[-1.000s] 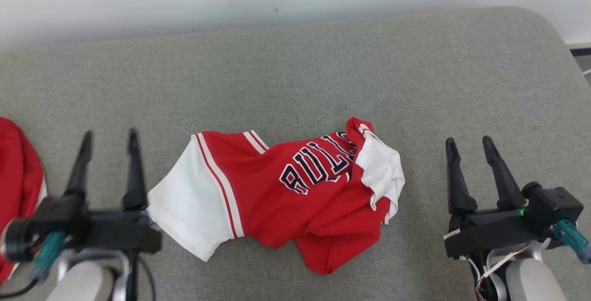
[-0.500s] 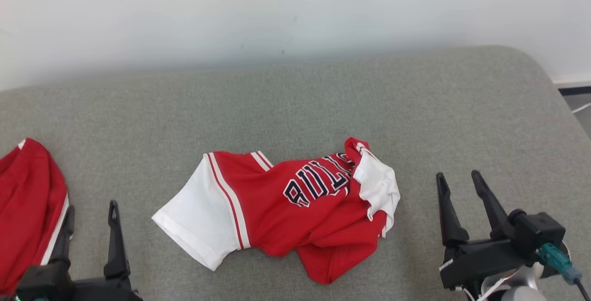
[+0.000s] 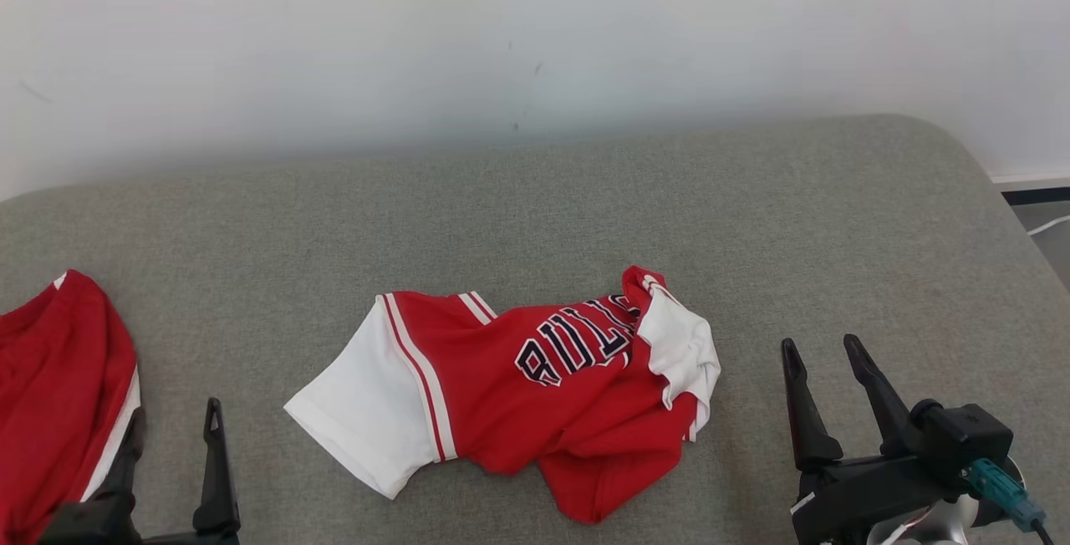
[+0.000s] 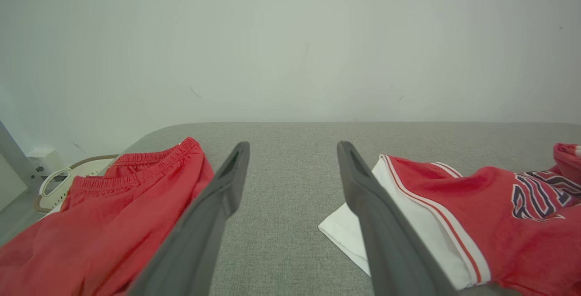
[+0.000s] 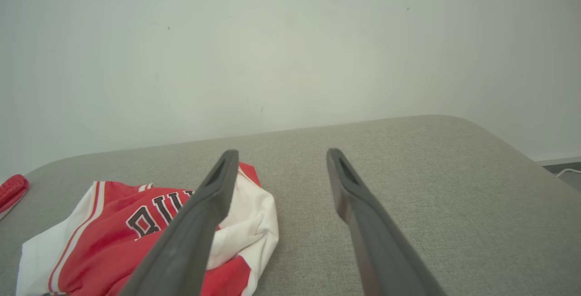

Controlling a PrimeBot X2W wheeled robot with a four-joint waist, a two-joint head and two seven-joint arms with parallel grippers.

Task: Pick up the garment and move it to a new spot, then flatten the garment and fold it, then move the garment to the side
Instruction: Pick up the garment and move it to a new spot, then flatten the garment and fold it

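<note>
While the left gripper (image 4: 292, 150) and right gripper (image 3: 819, 346) stand with jaws wide apart and empty, we read the step as the first pick-up of the garment (image 3: 535, 386).
We would come down on the flat white sleeve hem (image 3: 343, 445) with the left and the bunched end (image 3: 681, 353) with the right, pinch cloth only, and lift both together to avoid twisting. Garment lies crumpled on the grey surface (image 3: 535, 211) between the grippers, touching neither, apart from the red shorts (image 3: 58, 394) at left: red jersey, white sleeves, striped trim, dark lettering.
</note>
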